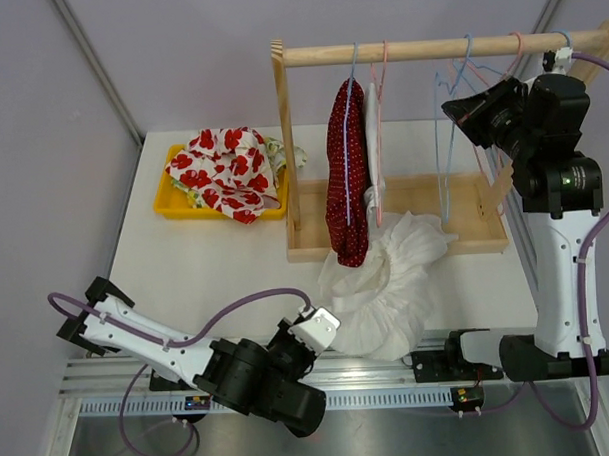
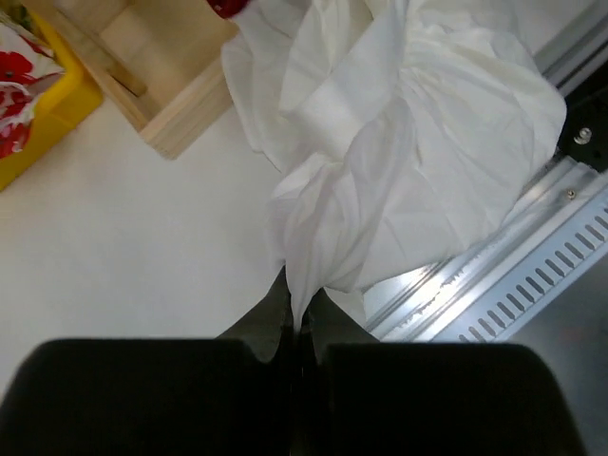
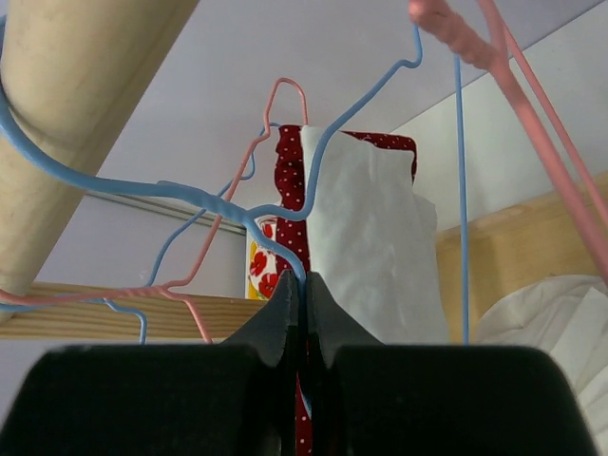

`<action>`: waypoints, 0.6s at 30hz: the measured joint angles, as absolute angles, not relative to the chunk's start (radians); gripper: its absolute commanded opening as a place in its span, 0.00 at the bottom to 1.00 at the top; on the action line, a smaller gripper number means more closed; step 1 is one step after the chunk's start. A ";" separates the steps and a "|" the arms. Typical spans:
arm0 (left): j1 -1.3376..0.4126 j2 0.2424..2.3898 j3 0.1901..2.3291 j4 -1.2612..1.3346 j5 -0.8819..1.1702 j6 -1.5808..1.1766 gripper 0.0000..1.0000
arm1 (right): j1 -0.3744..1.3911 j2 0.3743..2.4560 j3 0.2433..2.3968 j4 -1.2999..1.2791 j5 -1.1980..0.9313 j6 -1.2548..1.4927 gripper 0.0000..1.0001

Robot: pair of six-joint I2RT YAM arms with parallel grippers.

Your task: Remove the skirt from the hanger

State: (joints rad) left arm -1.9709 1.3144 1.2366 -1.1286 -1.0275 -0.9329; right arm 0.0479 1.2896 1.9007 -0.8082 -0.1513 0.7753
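The left pincer is pinching the white skirt heaped on the bench; the right pincer is clamping a blue hanger beneath the rail.

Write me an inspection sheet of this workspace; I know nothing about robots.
Surface: white table, partly under cloth.
Job's things: white skirt lies heaped on the table; another white garment hangs from a pink hanger on the wooden rack; red dotted skirt hangs beside it.
Clutter: yellow tray holding flowered cloth; empty hangers on the rack.
Grippers: left gripper, fingers shut on the white skirt's edge; right gripper, fingers shut on a blue hanger.
Cables: purple cable loops along the left arm.
Surroundings: plain grey walls.
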 measured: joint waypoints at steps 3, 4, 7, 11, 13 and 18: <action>-1.961 1.288 1.304 -1.240 -1.097 -0.981 0.00 | 0.048 1.238 1.828 -0.773 -0.150 0.774 0.00; -1.946 1.270 1.321 -1.258 -1.115 -0.979 0.00 | 0.048 1.222 1.814 -0.770 -0.150 0.774 0.13; -1.841 1.184 1.351 -1.271 -1.156 -0.885 0.00 | 0.048 1.177 1.778 -0.760 -0.150 0.773 0.63; -1.640 0.983 1.341 -1.055 -1.159 -0.551 0.00 | 0.048 1.108 1.711 -0.763 -0.150 0.746 0.99; -1.533 0.893 1.335 -0.915 -1.137 -0.374 0.00 | 0.048 1.080 1.693 -0.771 -0.150 0.738 0.99; -1.171 0.837 1.425 -0.646 -1.023 -0.019 0.00 | 0.048 0.993 1.644 -0.783 -0.147 0.720 0.99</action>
